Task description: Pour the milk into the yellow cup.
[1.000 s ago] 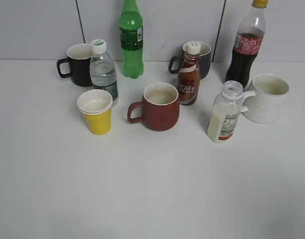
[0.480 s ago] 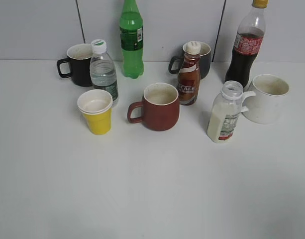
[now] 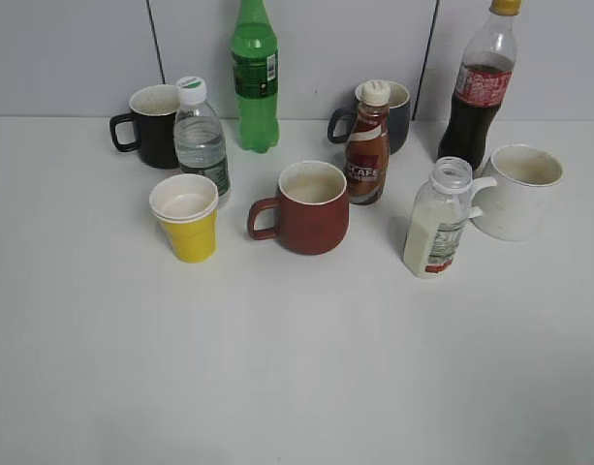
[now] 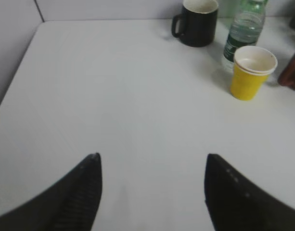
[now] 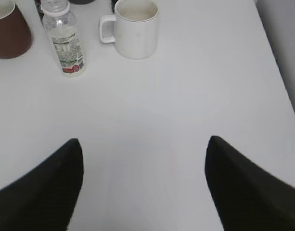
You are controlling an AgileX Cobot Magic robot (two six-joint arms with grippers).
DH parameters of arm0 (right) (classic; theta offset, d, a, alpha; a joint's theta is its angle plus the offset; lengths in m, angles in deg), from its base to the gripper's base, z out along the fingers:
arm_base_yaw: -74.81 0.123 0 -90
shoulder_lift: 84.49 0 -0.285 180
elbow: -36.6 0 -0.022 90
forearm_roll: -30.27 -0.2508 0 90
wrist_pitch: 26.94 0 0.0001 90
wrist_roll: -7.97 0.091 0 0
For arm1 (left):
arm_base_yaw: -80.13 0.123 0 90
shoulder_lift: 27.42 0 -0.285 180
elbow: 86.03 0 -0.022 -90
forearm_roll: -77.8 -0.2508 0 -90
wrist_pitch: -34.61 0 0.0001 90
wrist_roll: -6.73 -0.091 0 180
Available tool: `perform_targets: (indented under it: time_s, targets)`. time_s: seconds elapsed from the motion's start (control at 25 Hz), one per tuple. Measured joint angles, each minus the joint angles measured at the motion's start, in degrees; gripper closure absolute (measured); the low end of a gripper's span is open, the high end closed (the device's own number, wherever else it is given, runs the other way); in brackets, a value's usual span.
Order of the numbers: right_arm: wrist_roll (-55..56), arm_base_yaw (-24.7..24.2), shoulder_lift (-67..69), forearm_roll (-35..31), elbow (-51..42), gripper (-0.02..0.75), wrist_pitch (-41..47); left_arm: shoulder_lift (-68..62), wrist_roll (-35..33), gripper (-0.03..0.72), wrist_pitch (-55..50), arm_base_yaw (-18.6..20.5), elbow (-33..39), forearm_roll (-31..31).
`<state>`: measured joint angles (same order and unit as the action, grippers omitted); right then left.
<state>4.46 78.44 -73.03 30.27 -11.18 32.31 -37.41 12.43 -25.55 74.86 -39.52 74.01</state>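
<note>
The milk bottle (image 3: 434,223) stands upright and capless at the right, just left of the white mug (image 3: 519,190); it also shows in the right wrist view (image 5: 64,41). The yellow cup (image 3: 187,217) stands upright at the left, in front of the water bottle (image 3: 202,139); it also shows in the left wrist view (image 4: 250,72). My left gripper (image 4: 152,159) is open and empty over bare table, well short of the cup. My right gripper (image 5: 145,142) is open and empty over bare table, short of the milk. Neither gripper shows in the exterior view.
A brick-red mug (image 3: 308,206) stands between cup and milk. Behind are a brown CAFE bottle (image 3: 368,145), a black mug (image 3: 151,124), a green bottle (image 3: 255,76), a dark mug (image 3: 393,116) and a cola bottle (image 3: 479,87). The wall runs behind them.
</note>
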Motion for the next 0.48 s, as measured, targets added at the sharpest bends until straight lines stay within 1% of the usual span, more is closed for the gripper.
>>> perform_targets:
  time_s: [0.04,0.12,0.48]
  targets:
    - [0.0,-0.84,-1.12,0.0,0.0,0.146,0.0,1.85,0.0,0.182,0.0,2.24,0.0,0.0]
    - [0.0,-1.3,-3.19,0.0,0.0,0.146,0.0,2.52,0.0,0.182,-0.06,3.41,0.0,-0.06]
    - [0.0,-1.37,-4.13,0.0,0.0,0.146,0.07,2.59,0.0,0.182,0.01,3.69,0.0,-0.06]
